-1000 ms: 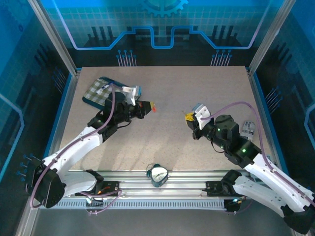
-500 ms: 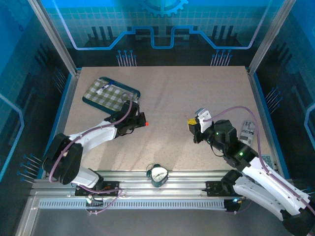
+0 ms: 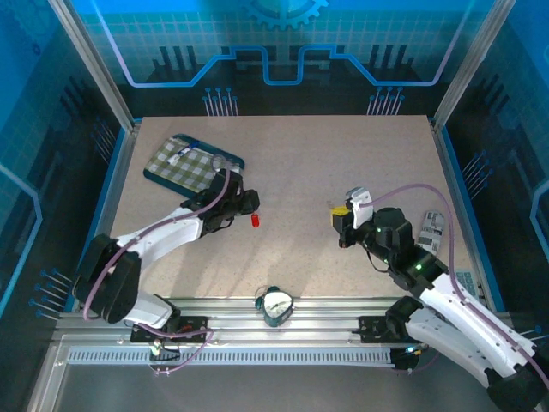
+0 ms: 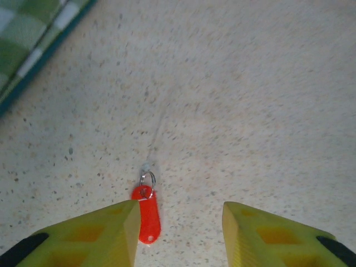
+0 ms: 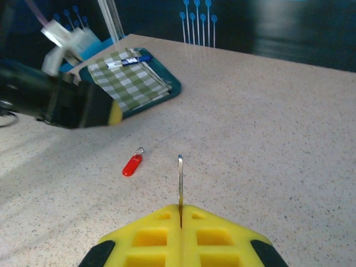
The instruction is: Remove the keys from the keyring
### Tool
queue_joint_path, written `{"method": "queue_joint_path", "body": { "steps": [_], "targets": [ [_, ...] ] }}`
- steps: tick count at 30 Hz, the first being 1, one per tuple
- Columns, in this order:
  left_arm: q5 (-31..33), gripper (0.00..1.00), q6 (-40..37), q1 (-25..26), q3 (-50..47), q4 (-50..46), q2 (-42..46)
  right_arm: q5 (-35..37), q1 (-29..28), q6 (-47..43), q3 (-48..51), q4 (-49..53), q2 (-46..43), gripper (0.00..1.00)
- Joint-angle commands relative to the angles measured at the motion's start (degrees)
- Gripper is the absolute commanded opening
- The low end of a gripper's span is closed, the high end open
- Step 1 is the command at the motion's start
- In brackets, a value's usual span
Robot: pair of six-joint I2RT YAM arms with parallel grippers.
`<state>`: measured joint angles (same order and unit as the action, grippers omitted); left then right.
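Red keyring (image 4: 147,214) is lying flat at lower centre, thin ring uppermost. My left gripper (image 4: 179,225), pinching it earlier, is gaping now; my right gripper (image 5: 181,214) is clamping the key (image 5: 179,178).

Over on one side, the left arm (image 3: 159,236) stretches low toward the middle, the left gripper (image 4: 179,217) angled downward, its yellow fingers (image 4: 105,233) parted with a clear gap. Opposite, the right arm (image 3: 437,292) sits bent at the elbow, the right gripper (image 5: 181,210) pinched tight on a thin key (image 5: 180,178) standing upright.
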<state>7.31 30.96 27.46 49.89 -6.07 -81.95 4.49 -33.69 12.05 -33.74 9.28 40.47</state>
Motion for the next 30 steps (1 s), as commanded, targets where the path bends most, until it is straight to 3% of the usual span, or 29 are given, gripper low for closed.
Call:
{"method": "queue_joint_path", "body": {
  "steps": [1, 8, 14, 24, 28, 30],
  "targets": [
    [0.4, 0.45, -2.8, -0.4, 1.2, -2.5, 5.5, -3.7, 3.4, 4.4, -0.3, -0.7, 3.4, 0.00],
    [-3.3, 0.48, -1.2, 0.5, -5.2, -0.6, 14.8, -10.0, 10.7, 10.2, -3.8, -1.4, 17.2, 0.00],
    [-3.1, 0.48, -0.1, 1.8, -8.5, -0.8, 20.1, -16.8, 17.1, 16.7, -5.4, -9.0, 31.2, 0.00],
    [-1.5, 0.51, -0.4, 1.8, -8.4, -2.0, 21.9, -14.8, 18.7, 20.9, -9.4, -13.7, 47.6, 0.00],
    [-1.4, 0.52, 0.1, 1.8, -8.8, -1.4, 21.6, -14.0, 19.4, 21.0, -10.1, -13.3, 50.3, 0.04],
    [-0.7, 0.52, 0.0, 1.8, -8.5, -2.2, 21.7, -13.6, 20.1, 20.8, -10.1, -12.4, 50.0, 0.12]
  ]
}}
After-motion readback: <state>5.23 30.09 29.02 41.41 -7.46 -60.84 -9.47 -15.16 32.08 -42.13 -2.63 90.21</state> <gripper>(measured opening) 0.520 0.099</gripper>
